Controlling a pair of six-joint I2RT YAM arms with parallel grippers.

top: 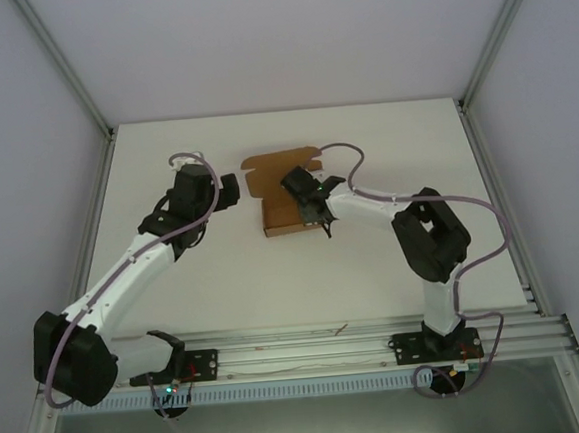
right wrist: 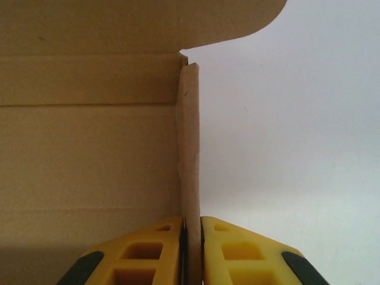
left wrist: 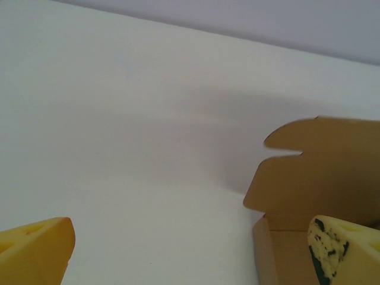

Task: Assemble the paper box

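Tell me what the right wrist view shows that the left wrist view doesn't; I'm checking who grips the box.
Right wrist: the right gripper shut on an upright side flap of the paper box. Left wrist: the left gripper open, holding nothing, and a notched flap standing up. Both: brown cardboard on the white table.

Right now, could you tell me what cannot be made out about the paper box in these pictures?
- Top external view: the right hand covers the paper box wall it pinches; creases are too small.
- Left wrist view: the box runs off the right and bottom edges.
- Right wrist view: the box's left part is cut off; the fingers hide the wall's base.
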